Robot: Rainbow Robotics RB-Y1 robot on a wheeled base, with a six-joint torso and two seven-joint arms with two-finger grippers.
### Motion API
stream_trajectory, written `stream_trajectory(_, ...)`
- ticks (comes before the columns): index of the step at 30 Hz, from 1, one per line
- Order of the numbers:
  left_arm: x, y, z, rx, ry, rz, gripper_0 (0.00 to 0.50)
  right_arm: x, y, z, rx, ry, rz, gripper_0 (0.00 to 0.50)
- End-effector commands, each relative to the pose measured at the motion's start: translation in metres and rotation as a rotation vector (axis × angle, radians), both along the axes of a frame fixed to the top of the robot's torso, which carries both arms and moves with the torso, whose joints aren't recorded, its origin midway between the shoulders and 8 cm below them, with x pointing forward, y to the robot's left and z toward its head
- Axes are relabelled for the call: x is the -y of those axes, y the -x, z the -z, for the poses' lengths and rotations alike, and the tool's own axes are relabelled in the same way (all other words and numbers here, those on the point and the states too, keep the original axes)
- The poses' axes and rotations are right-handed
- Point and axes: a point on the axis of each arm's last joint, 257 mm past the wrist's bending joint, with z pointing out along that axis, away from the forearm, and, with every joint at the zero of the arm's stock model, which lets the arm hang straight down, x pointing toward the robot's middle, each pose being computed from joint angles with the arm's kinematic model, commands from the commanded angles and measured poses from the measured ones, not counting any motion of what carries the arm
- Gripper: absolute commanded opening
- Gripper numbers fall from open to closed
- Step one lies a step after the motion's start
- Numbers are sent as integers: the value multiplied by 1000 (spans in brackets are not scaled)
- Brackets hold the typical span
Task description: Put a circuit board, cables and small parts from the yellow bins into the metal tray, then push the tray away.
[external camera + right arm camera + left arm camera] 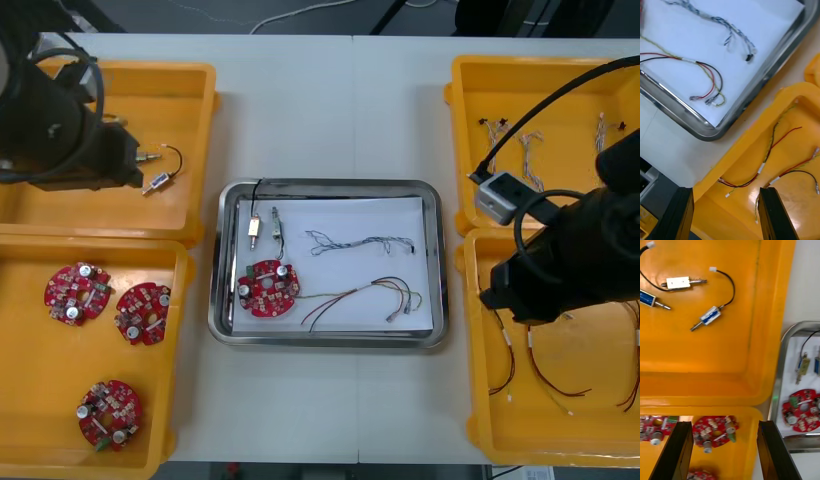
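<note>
Front view: a shiny metal tray (328, 186), lined white inside, sits mid-tabletop (300, 110) between four yellow plastic bins. Inside it, a round red circuit board (270, 288) lies at the near-left corner. Two small metal parts (256, 228) with a black lead are just beyond the board. A twisted blue and white cable (360, 242) crosses the middle, and a red and yellow cable (365, 295) runs from beside the board toward the right wall.

The near-left bin (30, 380) holds three more red boards (77, 293). The far-left bin (175, 110) holds loose metal parts (160, 180) with black leads. The far-right bin (560, 100) carries blue and white cables (530, 150), and the near-right bin (560, 435) carries red and yellow ones (545, 375).

In the left wrist view the left claw (724, 423) stands wide and empty above the place where the two left bins meet, its fingers (681, 450) over the boards. In the right wrist view the right claw (726, 189) is likewise wide, gripping nothing, over the near-right bin close to the tray's near-right corner. White sleeves (760, 168) band the cables there, and any print on them is too small to read. The markings on the boards cannot be read either.
</note>
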Motion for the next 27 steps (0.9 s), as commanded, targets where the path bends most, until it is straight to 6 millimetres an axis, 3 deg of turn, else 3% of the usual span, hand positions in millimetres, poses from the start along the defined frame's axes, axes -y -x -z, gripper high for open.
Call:
stream_trajectory(1, -46, 16, -2, 11, -110, 62, 500, -31, -2, -10, 66, 58, -158, 500)
stream_trajectory(5, -67, 26, 4, 4, -120, 62, 500, -62, -1, -5, 83, 90, -264, 500)
stream_trajectory(15, -99, 36, 16, 16, -67, -29, 500, -112, -12, 17, 70, 140, -420, 500)
stream_trajectory(27, -111, 35, 29, 47, -20, -82, 500, -152, -26, 53, 120, 241, -648, 500)
